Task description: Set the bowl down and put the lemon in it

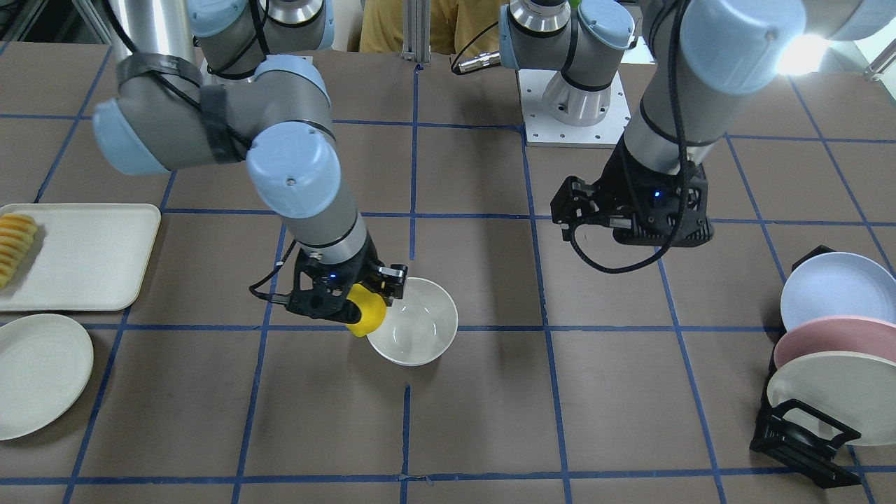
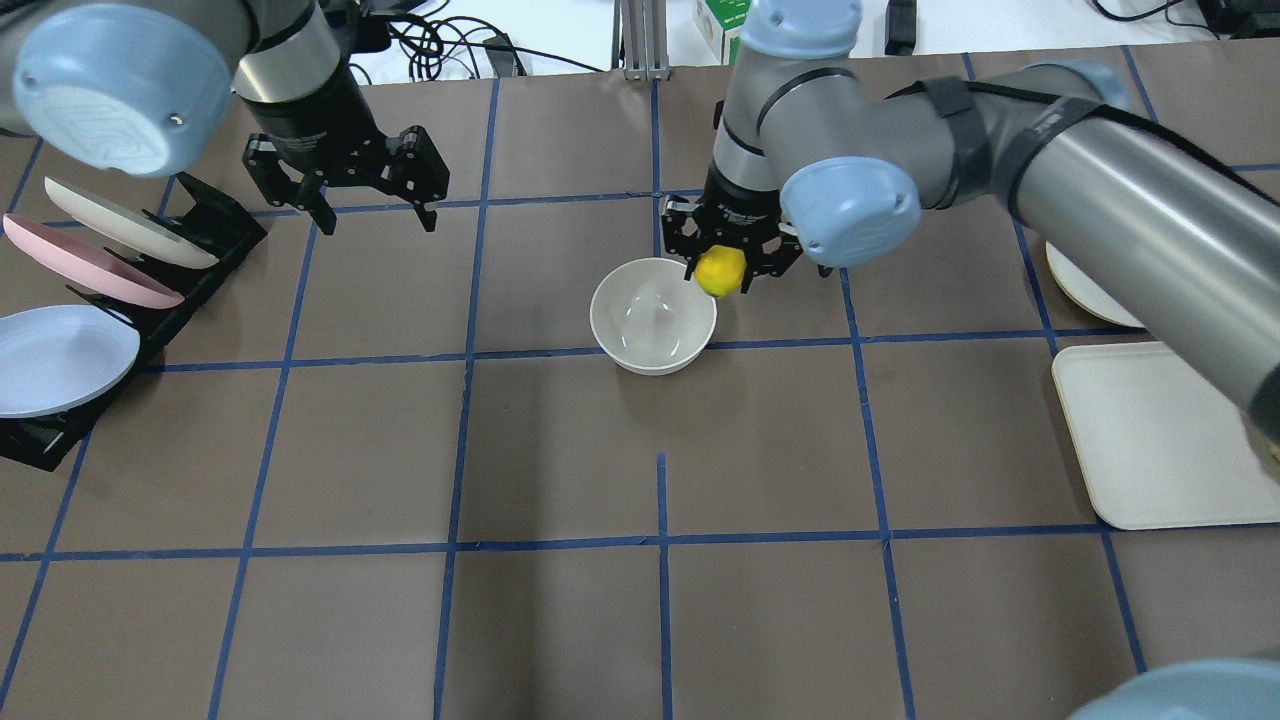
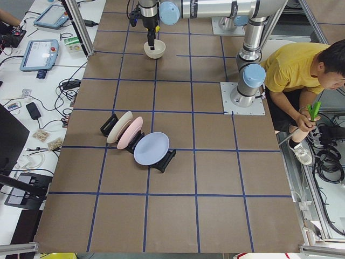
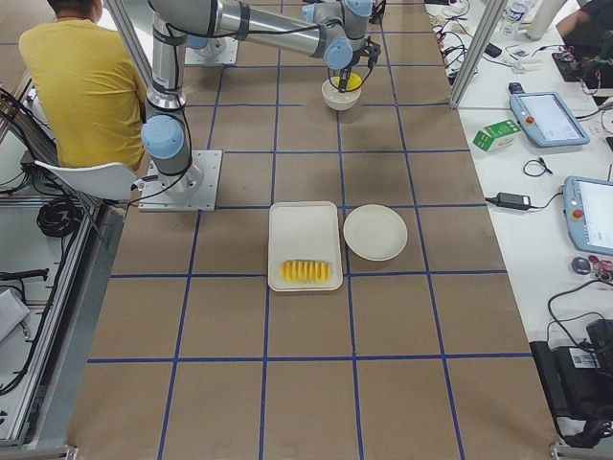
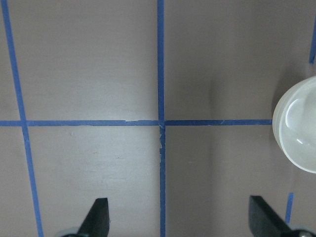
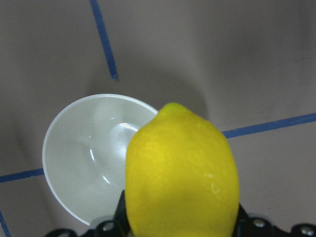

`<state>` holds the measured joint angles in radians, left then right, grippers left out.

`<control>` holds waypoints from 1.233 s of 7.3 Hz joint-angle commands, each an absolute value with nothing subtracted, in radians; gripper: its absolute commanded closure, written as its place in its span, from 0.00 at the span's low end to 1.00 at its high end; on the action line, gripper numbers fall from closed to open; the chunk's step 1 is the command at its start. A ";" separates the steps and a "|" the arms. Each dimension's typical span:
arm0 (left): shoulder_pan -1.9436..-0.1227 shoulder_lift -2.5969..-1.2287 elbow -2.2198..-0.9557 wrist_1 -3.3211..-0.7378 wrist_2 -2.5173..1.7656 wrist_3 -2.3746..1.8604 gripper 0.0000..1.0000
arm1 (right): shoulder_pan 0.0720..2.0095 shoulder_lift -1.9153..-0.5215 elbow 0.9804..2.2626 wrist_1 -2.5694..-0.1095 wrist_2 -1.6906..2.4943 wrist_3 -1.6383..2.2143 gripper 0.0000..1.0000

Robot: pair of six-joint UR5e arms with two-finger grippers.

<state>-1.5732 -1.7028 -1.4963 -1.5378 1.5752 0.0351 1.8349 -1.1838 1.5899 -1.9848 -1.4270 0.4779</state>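
The off-white bowl [image 2: 652, 318] stands upright and empty near the table's middle; it also shows in the front view [image 1: 414, 323]. My right gripper [image 2: 722, 274] is shut on the bright yellow lemon [image 1: 367, 310] and holds it just above the bowl's rim on my right side. In the right wrist view the lemon [image 6: 182, 173] overlaps the bowl's [image 6: 81, 158] near edge. My left gripper [image 2: 372, 212] is open and empty, hanging over bare table to the bowl's left. In its wrist view the bowl [image 5: 298, 131] sits at the right edge.
A black rack with three plates [image 2: 95, 265] stands at my far left. An off-white tray [image 1: 84, 255] with a yellow-orange bread roll and a flat off-white plate [image 1: 38, 371] lie at my far right. A person in yellow sits beside the robot base [image 4: 81, 81].
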 commanded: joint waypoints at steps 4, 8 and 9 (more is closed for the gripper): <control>-1.540 -1.600 -1.556 -1.543 1.565 0.075 0.00 | 1.954 -1.046 1.594 -2.083 -1.430 0.577 0.96; -1.529 -1.600 -1.565 -1.554 1.562 0.058 0.00 | 1.951 -1.011 1.595 -2.167 -1.503 0.569 0.16; -1.531 -1.601 -1.554 -1.554 1.562 0.058 0.00 | 1.950 -1.017 1.597 -2.161 -1.559 0.574 0.00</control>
<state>-1.5309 -1.6002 -1.5625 -1.5534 1.5618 0.0588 1.9516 -1.0146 1.5947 -2.1625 -1.5064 0.5702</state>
